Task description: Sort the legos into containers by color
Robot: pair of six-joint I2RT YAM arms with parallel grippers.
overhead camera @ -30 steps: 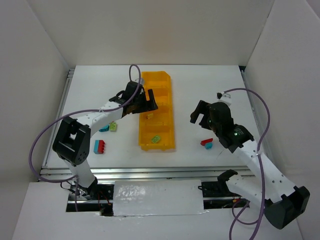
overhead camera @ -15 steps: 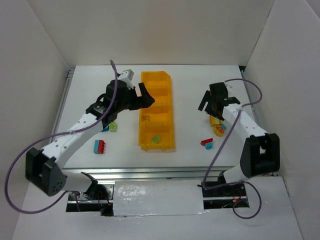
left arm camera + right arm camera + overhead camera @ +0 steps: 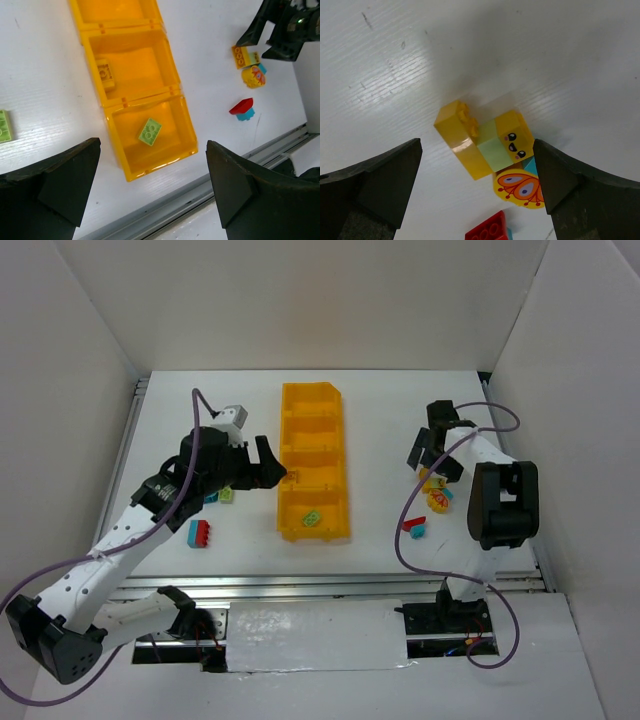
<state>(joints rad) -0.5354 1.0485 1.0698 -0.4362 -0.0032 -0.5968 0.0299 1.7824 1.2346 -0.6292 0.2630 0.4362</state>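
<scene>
The containers are one long yellow-orange bin (image 3: 346, 490) with four compartments. A light green lego (image 3: 313, 519) lies in the nearest one and a yellow lego (image 3: 298, 473) in the one behind it. My left gripper (image 3: 270, 468) hangs open at the bin's left wall; its wrist view looks down on the bin (image 3: 172, 91) and the green lego (image 3: 150, 132), with the left gripper (image 3: 152, 150) empty. My right gripper (image 3: 428, 455) is open above a yellow lego (image 3: 457, 130) joined to a green-and-yellow face piece (image 3: 507, 140), with the right gripper (image 3: 476, 150) straddling them.
Left of the bin lie a teal lego (image 3: 209, 497), a green lego (image 3: 227, 494) and a red-and-blue lego (image 3: 199, 533). Right of it lie a butterfly-printed yellow piece (image 3: 438, 502), a red lego (image 3: 413, 524) and a teal lego (image 3: 418, 532). White walls enclose the table.
My left gripper has drawn back from over the bin to its left wall. The right arm has come down and now stands over the yellow legos.
</scene>
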